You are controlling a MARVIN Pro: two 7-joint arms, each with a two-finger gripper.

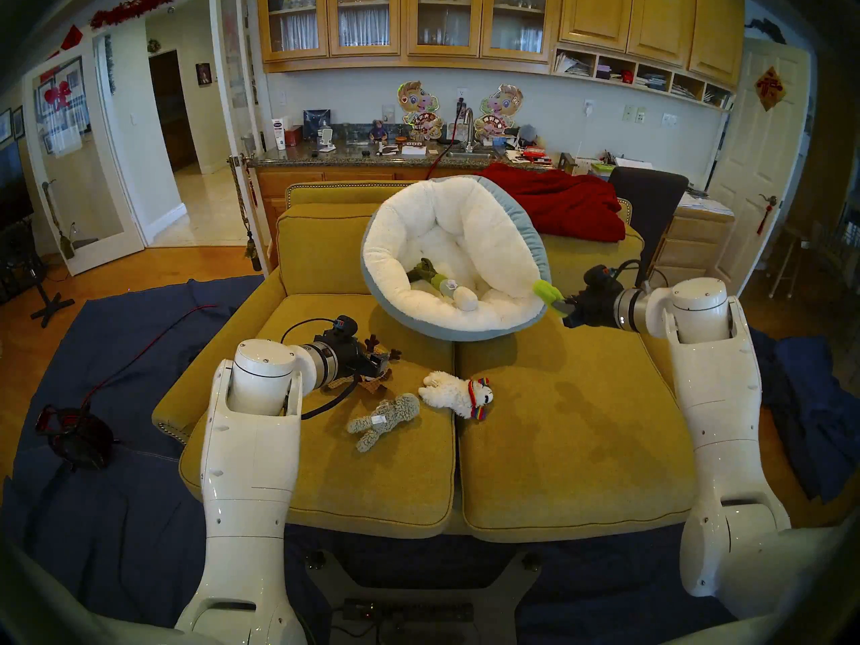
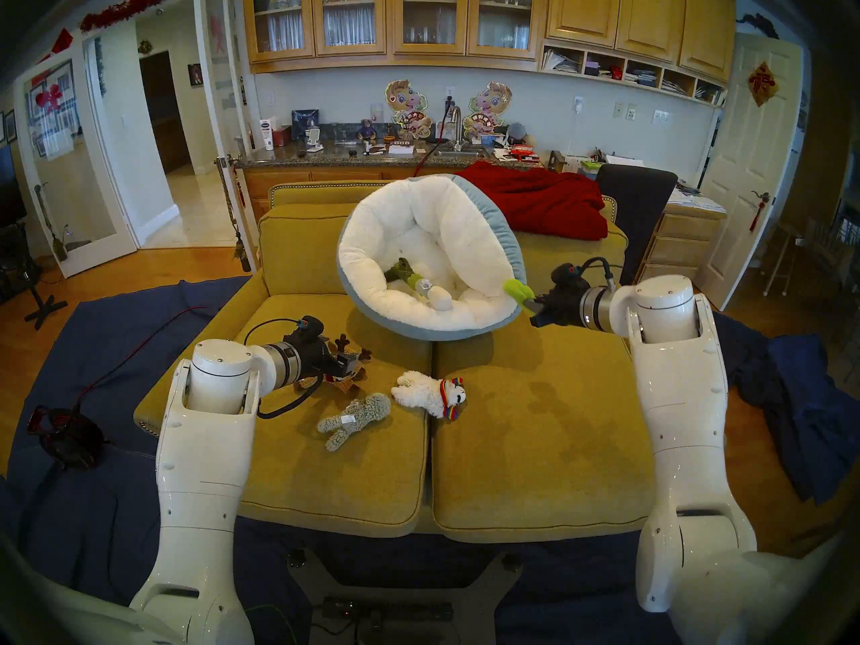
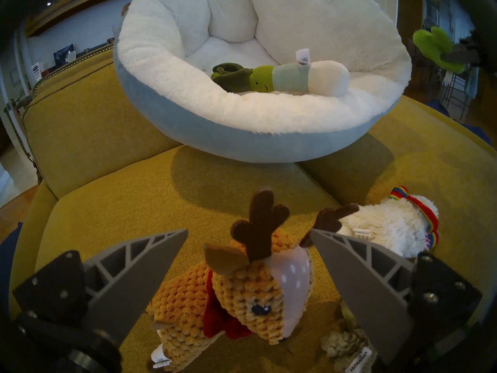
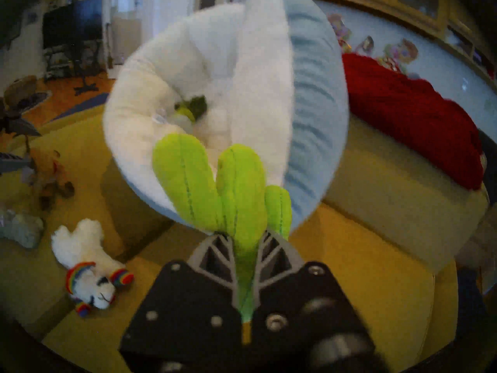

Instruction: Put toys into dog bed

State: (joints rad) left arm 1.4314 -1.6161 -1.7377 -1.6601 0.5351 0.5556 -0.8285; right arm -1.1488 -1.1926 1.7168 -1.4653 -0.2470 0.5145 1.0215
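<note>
The dog bed (image 1: pixel 470 325) leans tilted against the yellow sofa's back, white plush inside and light blue outside, with a green-and-white leek (image 1: pixel 442 283) lying in it. My right gripper (image 4: pixel 246 243) is shut on a lime-green cactus (image 4: pixel 231 192), held in the air by the bed's right rim (image 1: pixel 535 276). My left gripper (image 3: pixel 248 233) stands open with its fingers on either side of a brown reindeer (image 3: pixel 242 291) with a red scarf. A white llama (image 1: pixel 458 390) with a rainbow collar and a grey fuzzy animal (image 1: pixel 381 418) lie on the seat cushions.
A red blanket (image 1: pixel 567 202) is draped over the sofa back at the right. A dark chair (image 1: pixel 649 211) stands behind it. Blue cloth (image 1: pixel 116 397) covers the floor around the sofa, and a black-and-red cable reel (image 1: pixel 77 437) lies on it at the left.
</note>
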